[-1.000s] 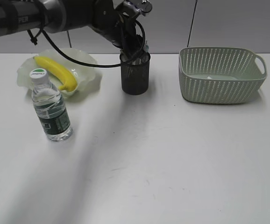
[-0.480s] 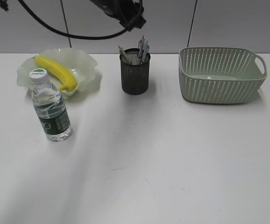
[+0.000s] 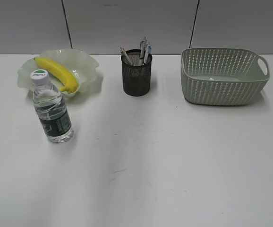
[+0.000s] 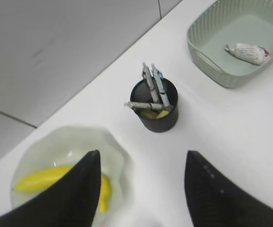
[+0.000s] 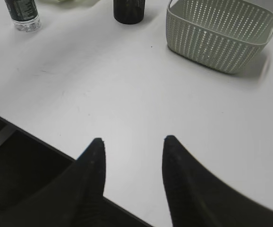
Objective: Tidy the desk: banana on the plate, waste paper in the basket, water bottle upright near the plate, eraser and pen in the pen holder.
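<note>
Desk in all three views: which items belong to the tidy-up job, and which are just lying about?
Job items:
- banana on the plate
- water bottle, upright near the plate
- pen holder with pens and a yellowish piece, maybe the eraser
- waste paper in the basket

Lying about:
- nothing loose visible on the desk

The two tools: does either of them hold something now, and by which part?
Nothing is held. The left tool stands open above the pen holder and plate; the right tool stands open over the desk, with nothing between its fingers.
</note>
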{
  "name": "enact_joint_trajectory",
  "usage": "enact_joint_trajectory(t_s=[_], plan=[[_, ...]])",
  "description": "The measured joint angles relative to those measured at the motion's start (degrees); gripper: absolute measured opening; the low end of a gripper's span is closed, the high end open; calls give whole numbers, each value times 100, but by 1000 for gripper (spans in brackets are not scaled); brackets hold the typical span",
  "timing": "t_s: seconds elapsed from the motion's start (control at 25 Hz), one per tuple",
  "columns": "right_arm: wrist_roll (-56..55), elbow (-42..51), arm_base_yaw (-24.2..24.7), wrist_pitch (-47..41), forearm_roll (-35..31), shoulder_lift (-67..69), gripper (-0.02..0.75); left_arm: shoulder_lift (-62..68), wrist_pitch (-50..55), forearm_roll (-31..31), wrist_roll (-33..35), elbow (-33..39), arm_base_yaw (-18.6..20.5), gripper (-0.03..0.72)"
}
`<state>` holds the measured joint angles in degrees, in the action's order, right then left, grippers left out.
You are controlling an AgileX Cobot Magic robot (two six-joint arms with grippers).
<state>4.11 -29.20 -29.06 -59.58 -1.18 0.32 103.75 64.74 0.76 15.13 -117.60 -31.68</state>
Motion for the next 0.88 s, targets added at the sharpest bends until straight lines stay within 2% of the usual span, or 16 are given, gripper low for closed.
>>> enact_joint_trajectory(t_s=[0.16, 0.36, 0.52, 0.88], plan=[[0, 0, 0, 0, 0, 0, 330, -721, 453, -162, -877, 138, 0, 422], [-7, 0, 0, 5, 5, 0, 330, -1774, 484, -446, -1144, 860, -7, 392], [-91, 0, 0, 5, 5, 0, 330, -2759, 490, -383, -1200, 2017, -7, 388], [-197, 0, 0, 5, 5, 0, 330, -5783, 527, -383, -1218, 5275, -7, 385]])
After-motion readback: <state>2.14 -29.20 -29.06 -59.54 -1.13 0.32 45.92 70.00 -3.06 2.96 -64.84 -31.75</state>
